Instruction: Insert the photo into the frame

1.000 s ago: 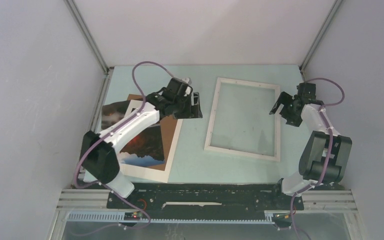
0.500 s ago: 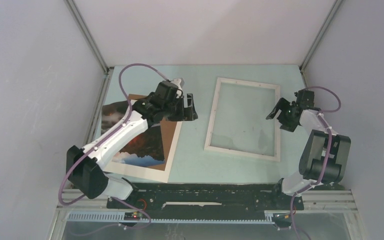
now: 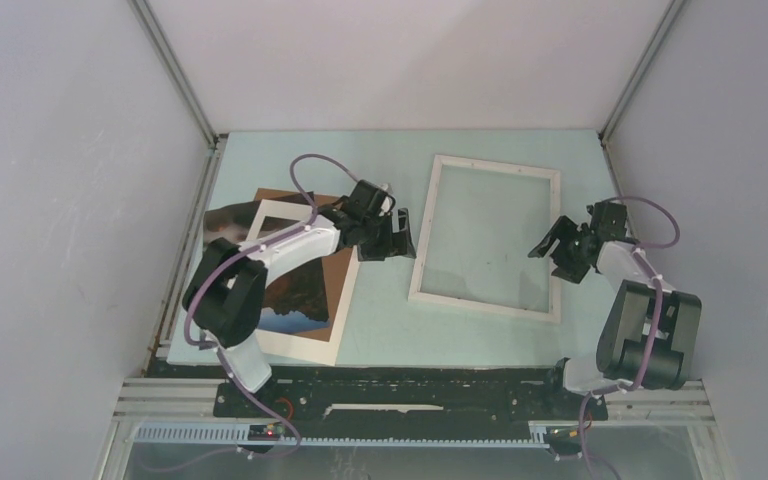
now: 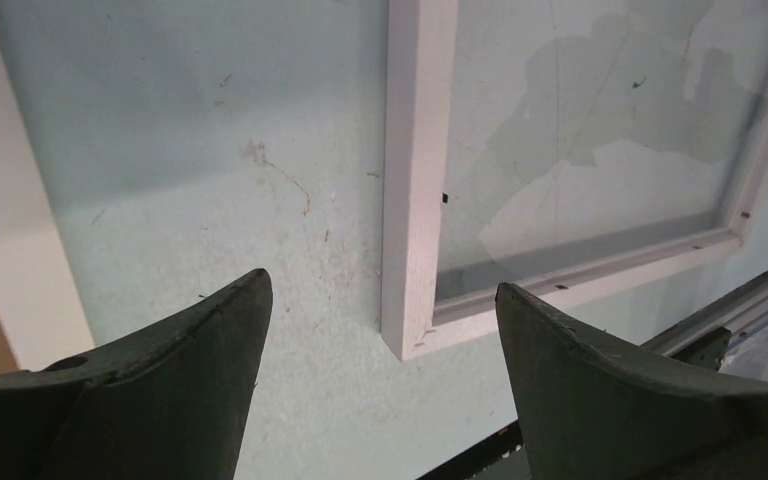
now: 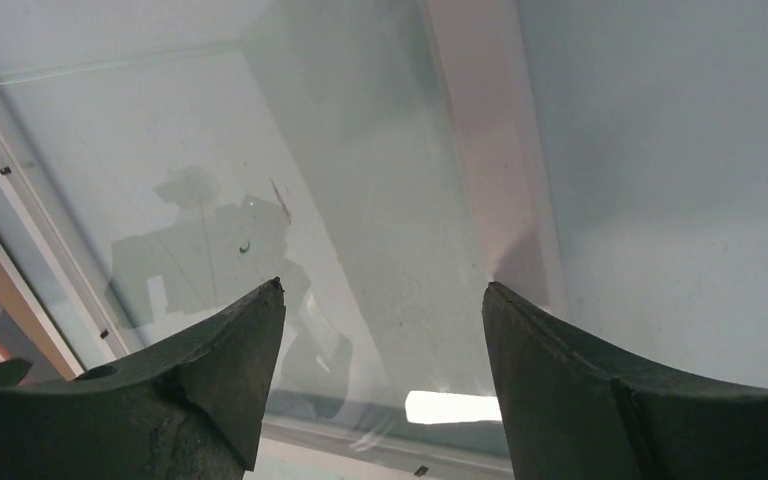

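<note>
The frame (image 3: 423, 232), thin and white with a clear pane, lies flat at centre right. The photo (image 3: 295, 298), dark sky and red-orange glow inside a wide white border, lies at the left, partly under the left arm. My left gripper (image 3: 405, 234) hovers open just left of the frame's left rail. In the left wrist view the frame's corner (image 4: 415, 200) shows between the open fingers (image 4: 170, 370), which hold nothing. My right gripper (image 3: 550, 254) is open over the frame's right rail (image 5: 485, 150) and pane, also holding nothing.
A plain brown backing board (image 3: 338, 272) shows from under the photo's right side. Grey enclosure walls close in on the left, back and right of the pale green table (image 3: 390, 330). A black rail (image 3: 410, 385) runs along the near edge.
The left gripper has swung right and nearer, off the brown board to the frame's left rail. The right gripper has shifted slightly nearer along the frame's right rail, its jaws a little narrower.
</note>
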